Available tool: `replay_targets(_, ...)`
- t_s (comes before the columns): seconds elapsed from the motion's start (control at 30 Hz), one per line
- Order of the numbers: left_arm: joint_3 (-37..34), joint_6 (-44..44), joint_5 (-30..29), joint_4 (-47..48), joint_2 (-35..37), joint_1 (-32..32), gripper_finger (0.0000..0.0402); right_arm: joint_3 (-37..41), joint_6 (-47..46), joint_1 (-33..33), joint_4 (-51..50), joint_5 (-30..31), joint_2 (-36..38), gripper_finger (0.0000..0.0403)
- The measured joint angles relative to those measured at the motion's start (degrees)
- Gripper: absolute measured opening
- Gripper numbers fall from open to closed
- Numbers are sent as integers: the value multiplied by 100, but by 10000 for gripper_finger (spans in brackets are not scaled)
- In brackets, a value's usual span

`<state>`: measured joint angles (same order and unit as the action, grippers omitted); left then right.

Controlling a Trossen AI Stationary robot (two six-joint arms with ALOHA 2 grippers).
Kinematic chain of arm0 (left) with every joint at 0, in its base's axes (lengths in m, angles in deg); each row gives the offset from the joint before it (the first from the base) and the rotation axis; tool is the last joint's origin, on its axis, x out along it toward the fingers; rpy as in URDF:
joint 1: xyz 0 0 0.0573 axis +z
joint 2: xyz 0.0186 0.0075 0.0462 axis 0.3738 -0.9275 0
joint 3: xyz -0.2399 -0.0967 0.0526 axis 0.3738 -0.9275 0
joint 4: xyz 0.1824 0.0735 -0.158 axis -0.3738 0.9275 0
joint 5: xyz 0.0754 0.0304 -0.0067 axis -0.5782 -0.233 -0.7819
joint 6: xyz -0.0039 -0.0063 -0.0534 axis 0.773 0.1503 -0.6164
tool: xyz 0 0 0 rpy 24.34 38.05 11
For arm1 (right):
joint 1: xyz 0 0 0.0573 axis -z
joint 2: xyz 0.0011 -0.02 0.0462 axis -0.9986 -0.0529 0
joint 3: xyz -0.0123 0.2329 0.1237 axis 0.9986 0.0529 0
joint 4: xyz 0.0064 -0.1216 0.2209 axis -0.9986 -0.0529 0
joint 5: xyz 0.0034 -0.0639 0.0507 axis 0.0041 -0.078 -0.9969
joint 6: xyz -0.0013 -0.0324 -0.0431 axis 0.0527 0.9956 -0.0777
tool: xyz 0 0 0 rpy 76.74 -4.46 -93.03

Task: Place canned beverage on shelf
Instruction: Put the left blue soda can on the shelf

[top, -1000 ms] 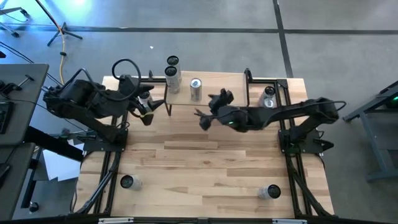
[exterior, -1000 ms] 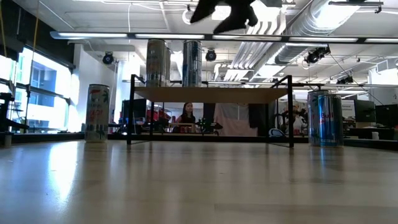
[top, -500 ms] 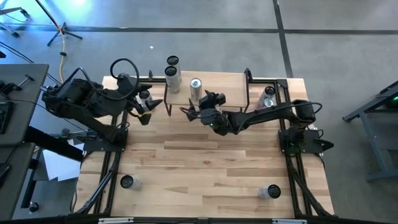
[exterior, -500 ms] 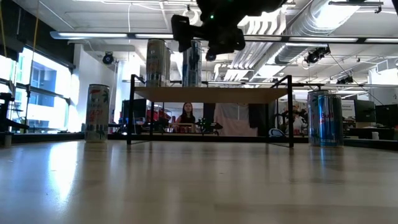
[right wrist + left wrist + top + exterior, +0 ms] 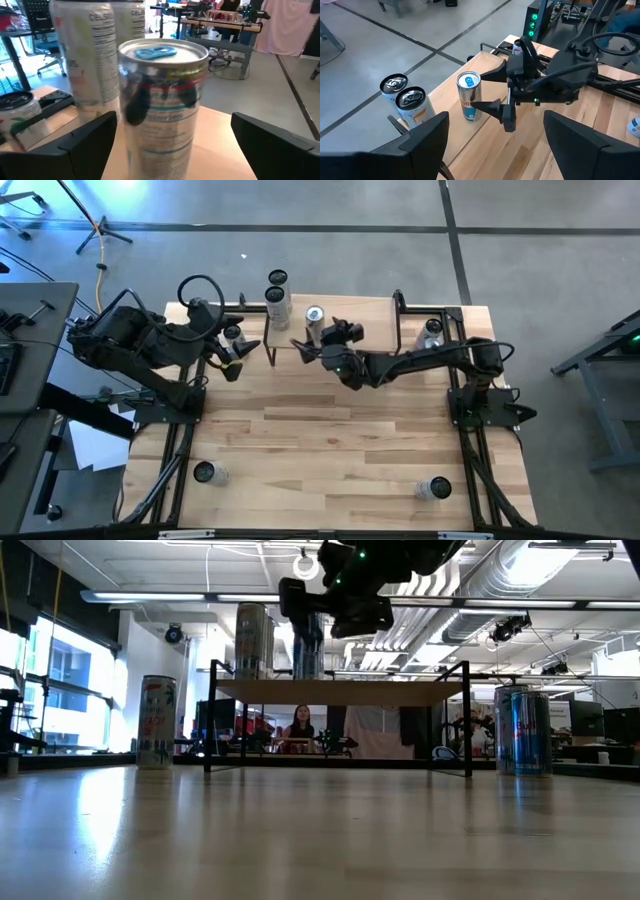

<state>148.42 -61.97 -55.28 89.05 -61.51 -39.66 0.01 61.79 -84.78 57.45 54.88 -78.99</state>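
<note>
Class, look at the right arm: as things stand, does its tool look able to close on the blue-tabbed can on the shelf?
Probably yes. The right tool is open, with a finger on each side of the can on the shelf, and nothing stands between them. The taller cans stand clear to one side.

bright ceiling strip lights (image 5: 300, 598), window glare at left, sheen on tabletop (image 5: 300, 840), close can (image 5: 160, 105) slightly blurred

One camera looks straight down on the light-wood plank surface (image 5: 330, 430); another sits level at its top. Both wrist cameras share the blue-tabbed silver can (image 5: 468, 95).
</note>
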Motion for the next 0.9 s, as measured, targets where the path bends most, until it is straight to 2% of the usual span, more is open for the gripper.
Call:
replay_targets(0.2, 0, 0, 0, 0, -2, 0, 296, 0, -105, 98, -9, -222, -1, 378)
replay_targets(0.67, 0, -74, 2, -2, -4, 0, 296, 0, -50, 175, -10, -332, 0, 377)
replay_targets(0.9, 0, -197, 2, -2, -4, 0, 296, 0, -50, 225, -10, -306, 0, 344)
